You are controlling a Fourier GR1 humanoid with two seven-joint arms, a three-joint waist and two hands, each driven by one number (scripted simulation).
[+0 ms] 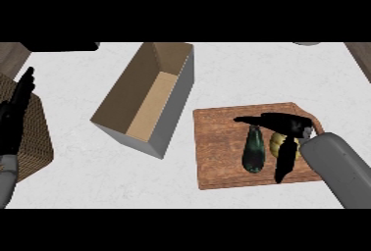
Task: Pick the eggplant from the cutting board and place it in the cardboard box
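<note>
Eggplant (253,153) lies lengthwise on the cutting board (217,147), just left of a yellowish item (278,142) we cannot identify; from the head view our right hand (284,126) hovers over its top end, fingers spread and straight, gripping nothing; our left hand (16,110) rests open at the left edge; the cardboard box (148,95) stands open, left of the board; we judge a careless closing could catch the yellowish neighbour, or nudge the eggplant aside.

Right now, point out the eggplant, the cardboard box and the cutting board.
eggplant (254,153), head view, mid-body.
cardboard box (153,105), head view, tan inner floor.
cutting board (220,147), head view, bare wood left of the eggplant.
</note>
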